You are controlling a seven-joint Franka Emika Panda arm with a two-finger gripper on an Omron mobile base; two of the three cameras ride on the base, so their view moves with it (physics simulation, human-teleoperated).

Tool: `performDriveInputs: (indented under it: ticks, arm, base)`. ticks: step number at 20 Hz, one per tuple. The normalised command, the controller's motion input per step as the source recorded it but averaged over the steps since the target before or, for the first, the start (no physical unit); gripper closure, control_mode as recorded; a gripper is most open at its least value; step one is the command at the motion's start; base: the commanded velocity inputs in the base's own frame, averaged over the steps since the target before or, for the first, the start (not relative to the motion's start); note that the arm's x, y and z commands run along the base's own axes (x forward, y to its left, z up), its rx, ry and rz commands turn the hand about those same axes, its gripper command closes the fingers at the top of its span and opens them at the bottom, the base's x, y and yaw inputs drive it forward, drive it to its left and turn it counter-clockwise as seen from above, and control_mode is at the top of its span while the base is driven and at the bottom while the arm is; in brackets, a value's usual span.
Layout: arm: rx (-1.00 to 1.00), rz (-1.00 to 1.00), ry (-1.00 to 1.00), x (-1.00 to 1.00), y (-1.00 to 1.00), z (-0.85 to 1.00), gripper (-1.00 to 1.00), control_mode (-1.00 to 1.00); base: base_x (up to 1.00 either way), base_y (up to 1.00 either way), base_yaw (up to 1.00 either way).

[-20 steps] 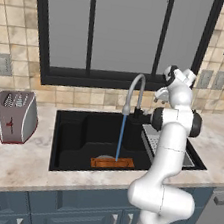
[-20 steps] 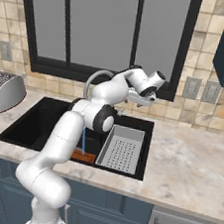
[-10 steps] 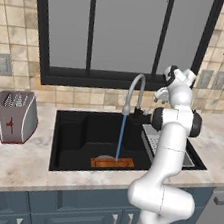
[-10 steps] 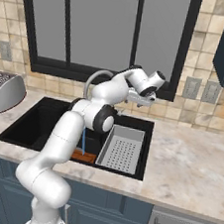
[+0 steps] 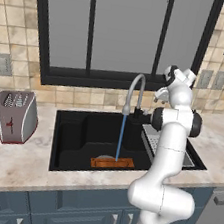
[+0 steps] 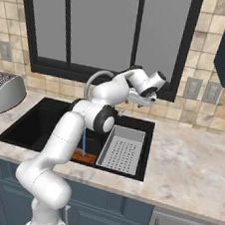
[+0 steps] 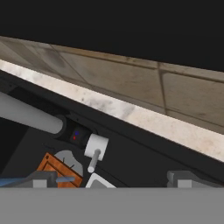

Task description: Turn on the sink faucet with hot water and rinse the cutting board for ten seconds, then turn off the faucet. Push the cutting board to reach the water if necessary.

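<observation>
Faucet lever position relative to the two-finger gripper (image 7: pixel 113 178)

Small grey lever (image 7: pixel 94 158) on the slim grey gooseneck faucet (image 5: pixel 132 90) lies directly ahead, between the spread jaws.

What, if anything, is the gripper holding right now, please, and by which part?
Nothing is held. In the hand view the gripper is open, its fingertips wide apart with no object between them, above the faucet lever without touching it.
</observation>
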Motion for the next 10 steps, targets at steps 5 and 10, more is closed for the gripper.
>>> performDriveInputs:
  ticks: [5,10]
  arm:
    - [0.00,0.00,0.00,0.00,0.00,0.00,-1.00,-1.00]
    - [0.00,0.00,0.00,0.00,0.00,0.00,-1.00,-1.00]
  base:
    - [0.00,0.00,0.00]
    - [0.00,0.00,0.00]
